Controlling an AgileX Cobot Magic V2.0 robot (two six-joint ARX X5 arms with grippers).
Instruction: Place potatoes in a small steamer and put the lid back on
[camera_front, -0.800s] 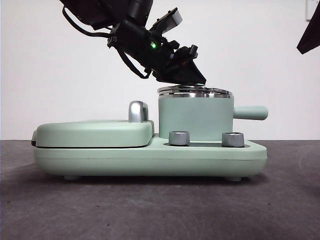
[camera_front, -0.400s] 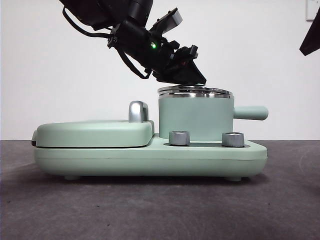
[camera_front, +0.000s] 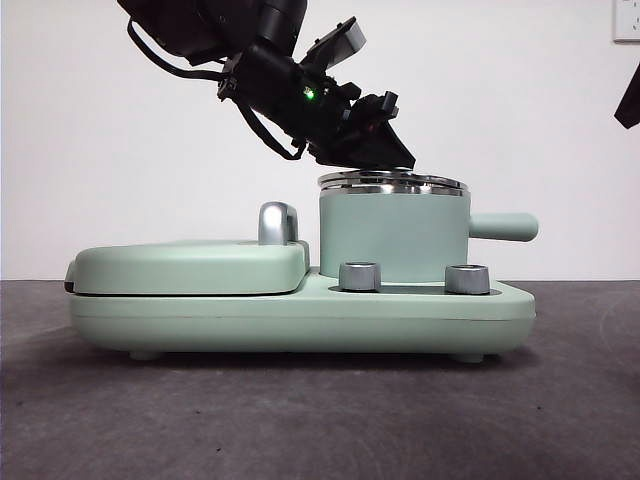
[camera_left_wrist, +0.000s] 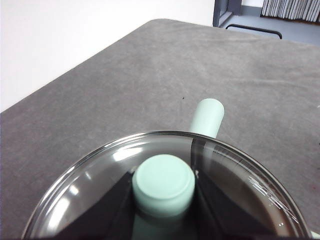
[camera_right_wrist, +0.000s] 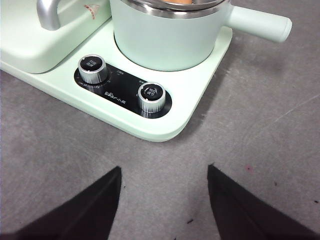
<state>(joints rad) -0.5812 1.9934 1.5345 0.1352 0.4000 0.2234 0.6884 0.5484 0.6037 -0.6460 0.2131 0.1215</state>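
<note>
A: From the left, what stands on the table (camera_front: 300, 420)?

B: A closed green grill plate (camera_front: 190, 266) with a chrome handle (camera_front: 277, 222), then the steamer (camera_front: 393, 238) on the same base, two steel dials (camera_right_wrist: 151, 97) in front of it.

A: What is in the pot?

B: A sliver of orange shows under its rim in the right wrist view, probably the potato (camera_right_wrist: 186, 2). The lid (camera_left_wrist: 100, 185) sits flat on the rim.

A: The grippers?

B: The left gripper (camera_left_wrist: 163, 200) has its jaws closed against the lid's knob (camera_left_wrist: 163, 184). The right gripper (camera_right_wrist: 164, 200) hangs half open, holding nothing, above the table near the dials.

A: Any change?

B: The black tip at the top right corner has drawn further out. The dark grey table meets a plain white wall.
</note>
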